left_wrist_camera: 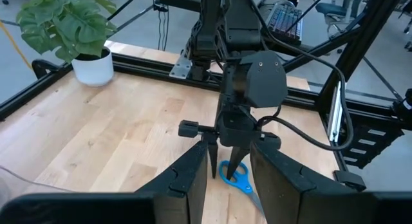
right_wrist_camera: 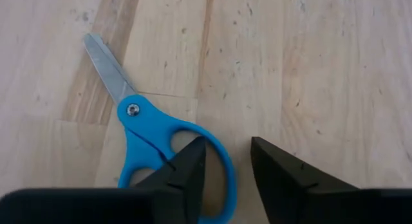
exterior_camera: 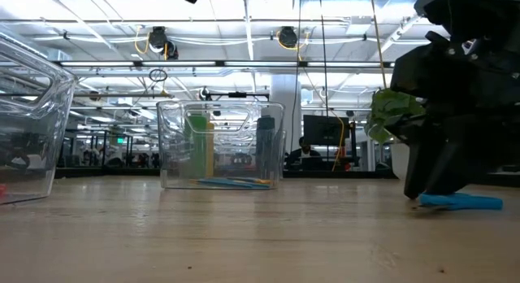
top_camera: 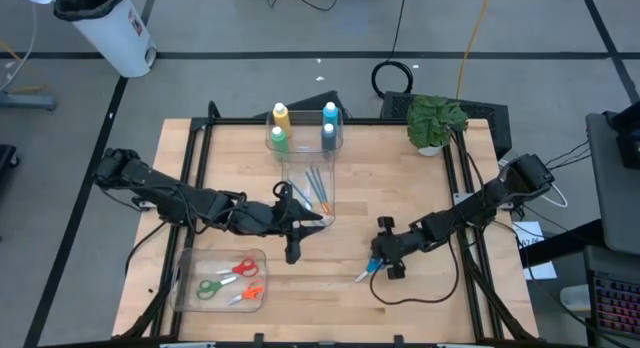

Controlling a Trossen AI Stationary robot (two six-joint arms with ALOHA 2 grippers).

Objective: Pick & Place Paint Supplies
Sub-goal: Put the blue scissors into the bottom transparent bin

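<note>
A clear bin at the table's far middle holds the yellow bottle, green bottle, light blue bottle and grey-blue bottle, all upright. Several thin brushes lie flat in a separate clear bin in front of it. My left gripper is open and empty just off the brush bin's near end. My right gripper is open, low over blue scissors lying flat on the table right of centre. My right gripper points down at the blue scissors' handle loop. One fingertip stands over the loop's hole and the other outside its rim. Whether either finger touches the scissors I cannot tell. The scissors lie flat on the wood.
A clear tray near the table's near-left corner holds red, green and orange scissors. A potted plant stands at the far right. A black cable loops on the table near the right arm. Bare wood lies between the bins and the right gripper.
</note>
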